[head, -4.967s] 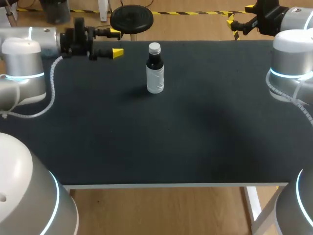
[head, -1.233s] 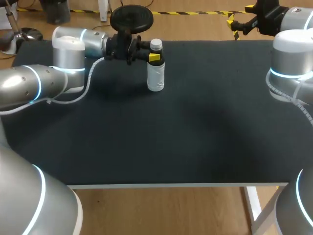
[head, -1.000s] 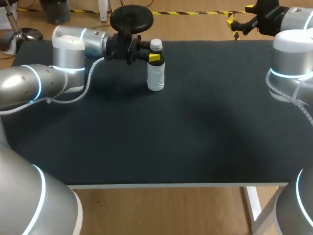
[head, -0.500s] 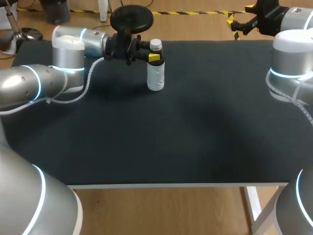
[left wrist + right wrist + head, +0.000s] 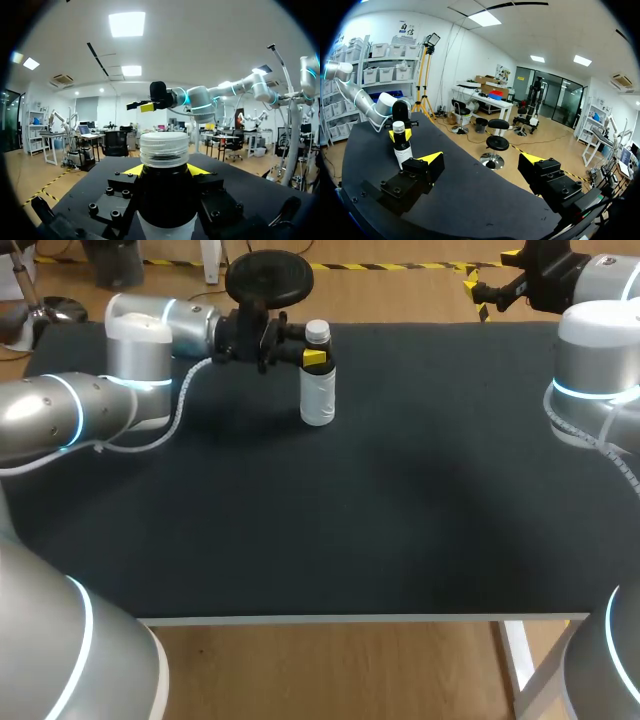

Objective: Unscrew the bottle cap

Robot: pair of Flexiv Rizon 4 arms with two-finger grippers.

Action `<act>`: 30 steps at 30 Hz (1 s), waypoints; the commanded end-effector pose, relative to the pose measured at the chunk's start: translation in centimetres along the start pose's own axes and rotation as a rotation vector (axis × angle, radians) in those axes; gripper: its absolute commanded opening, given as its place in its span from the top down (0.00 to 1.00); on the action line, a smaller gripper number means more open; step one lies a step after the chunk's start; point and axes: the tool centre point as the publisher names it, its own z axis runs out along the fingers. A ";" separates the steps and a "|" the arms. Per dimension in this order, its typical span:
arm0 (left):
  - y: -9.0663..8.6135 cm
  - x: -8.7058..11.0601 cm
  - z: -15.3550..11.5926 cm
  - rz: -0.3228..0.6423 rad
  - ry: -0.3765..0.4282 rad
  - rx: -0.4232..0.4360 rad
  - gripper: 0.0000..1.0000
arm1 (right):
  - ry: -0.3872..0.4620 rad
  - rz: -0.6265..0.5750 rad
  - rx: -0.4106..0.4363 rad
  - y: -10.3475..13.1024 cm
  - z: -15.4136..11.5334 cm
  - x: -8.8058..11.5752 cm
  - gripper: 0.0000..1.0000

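Observation:
A small bottle (image 5: 317, 398) with a white label, a dark neck and a clear ribbed cap (image 5: 317, 332) stands upright near the table's far edge. My left gripper (image 5: 312, 356) comes in level from the left and is shut on the dark neck just under the cap. In the left wrist view the cap (image 5: 164, 148) rises above the two yellow tips, with the neck (image 5: 165, 197) pressed between the fingers. My right gripper (image 5: 490, 272) hangs open past the table's far right corner, well away from the bottle (image 5: 401, 147).
The black tabletop (image 5: 380, 500) stretches from the bottle to the white front edge (image 5: 360, 619). My right arm's elbow (image 5: 598, 370) stands over the table's right side. My left arm's links (image 5: 70, 410) lie along the left side.
Since the oldest frame my left gripper has moved right from the table's far left and shut on the bottle's neck. Over the last second nothing visibly moves.

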 end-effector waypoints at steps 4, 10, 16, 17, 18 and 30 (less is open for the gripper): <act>0.2 -0.2 -0.1 0.002 0.004 0.004 1.00 | 0.001 0.000 0.000 0.0 0.0 0.0 0.00; 0.2 -0.2 -0.1 0.002 0.004 0.004 1.00 | 0.001 0.000 0.000 0.0 0.0 0.0 0.00; 0.2 -0.2 -0.1 0.002 0.004 0.004 1.00 | 0.001 0.000 0.000 0.0 0.0 0.0 0.00; 0.2 -0.2 -0.1 0.002 0.004 0.004 1.00 | 0.001 0.000 0.000 0.0 0.0 0.0 0.00; 0.2 -0.2 -0.1 0.002 0.004 0.004 1.00 | 0.001 0.000 0.000 0.0 0.0 0.0 0.00; 0.2 -0.2 -0.1 0.002 0.004 0.004 1.00 | -0.029 0.016 -0.084 3.7 2.7 5.4 0.00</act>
